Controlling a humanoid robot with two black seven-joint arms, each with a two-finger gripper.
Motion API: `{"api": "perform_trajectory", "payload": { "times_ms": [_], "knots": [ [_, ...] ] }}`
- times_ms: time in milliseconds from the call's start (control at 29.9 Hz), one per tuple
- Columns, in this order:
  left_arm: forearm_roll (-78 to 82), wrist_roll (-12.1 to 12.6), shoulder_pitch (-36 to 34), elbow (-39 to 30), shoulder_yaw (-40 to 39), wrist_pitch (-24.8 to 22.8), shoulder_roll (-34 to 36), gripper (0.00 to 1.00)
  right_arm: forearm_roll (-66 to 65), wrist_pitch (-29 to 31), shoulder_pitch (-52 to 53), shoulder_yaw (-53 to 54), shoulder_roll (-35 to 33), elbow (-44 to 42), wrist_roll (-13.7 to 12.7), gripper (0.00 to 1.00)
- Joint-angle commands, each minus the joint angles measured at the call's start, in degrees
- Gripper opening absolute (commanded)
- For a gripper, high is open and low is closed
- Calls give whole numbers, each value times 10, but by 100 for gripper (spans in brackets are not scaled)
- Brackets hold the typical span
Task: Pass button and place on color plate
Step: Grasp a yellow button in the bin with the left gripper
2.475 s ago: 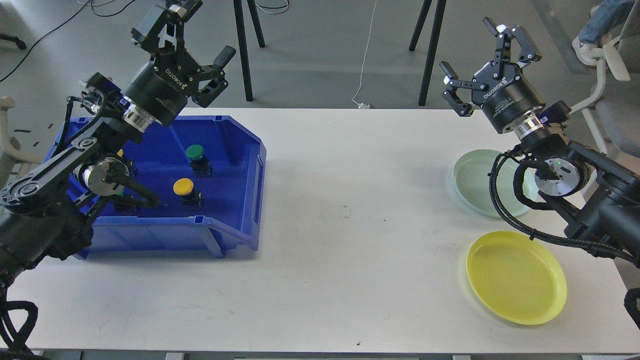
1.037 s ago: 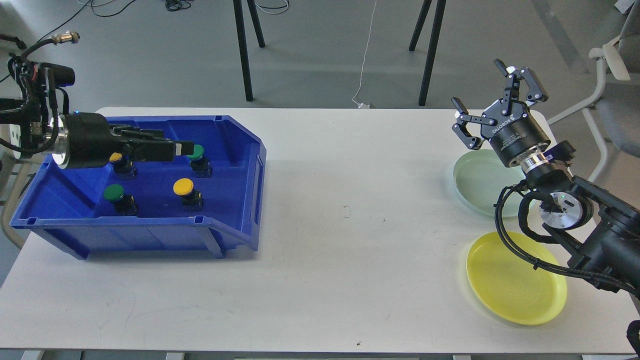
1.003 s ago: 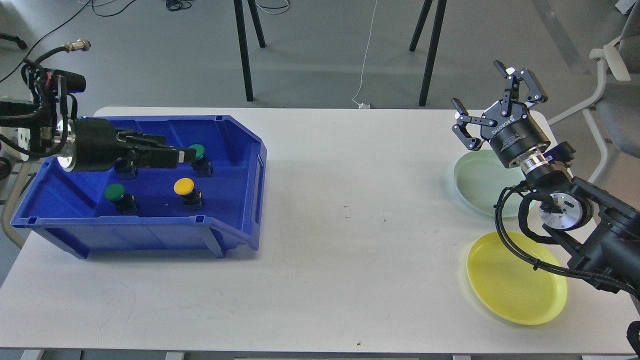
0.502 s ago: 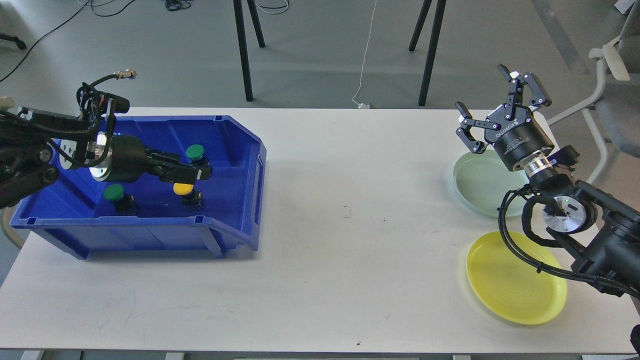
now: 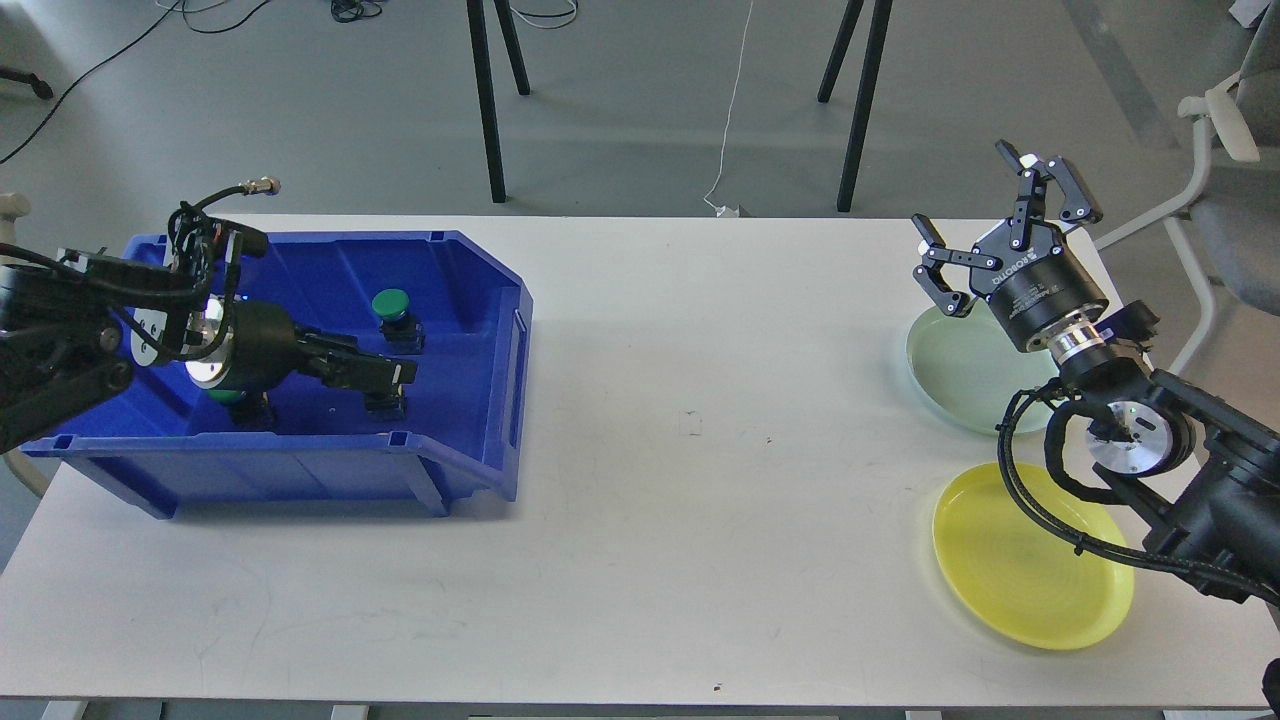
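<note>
My left gripper (image 5: 395,374) reaches low into the blue bin (image 5: 470,300) from the left. Its fingers lie right over the spot of the yellow button, whose cap is hidden; only a black base (image 5: 386,404) shows below the fingertips. The fingers are dark and seen side-on, so their state is unclear. A green button (image 5: 390,304) stands just behind the gripper. Another green button (image 5: 231,397) is mostly hidden under my left wrist. My right gripper (image 5: 988,218) is open and empty, held above the pale green plate (image 5: 950,365). The yellow plate (image 5: 1020,560) lies nearer the front.
The bin stands on the left of the white table (image 5: 700,450), and both plates on the right. Black stand legs (image 5: 487,100) rise behind the table's far edge. A chair (image 5: 1225,180) is at the far right.
</note>
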Motion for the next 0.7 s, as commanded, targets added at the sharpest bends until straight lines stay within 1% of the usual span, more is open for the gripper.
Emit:
{"api": "perform_trajectory", "payload": {
  "times_ms": [0, 301, 435, 669],
  "knots": [
    [0, 0, 1, 8, 0, 2, -14, 98, 0, 0, -4, 1, 0, 2, 0, 99],
    [1, 0, 4, 11, 1, 7, -20, 96, 0, 0, -9, 11, 0, 3, 0, 99],
    [2, 0, 22, 26, 0, 9, -22, 95, 0, 0, -10, 11, -1, 3, 0, 99],
    [8, 0, 27, 39, 0, 17, -22, 93, 0, 0, -16, 12, -1, 4, 0, 99]
  ]
}}
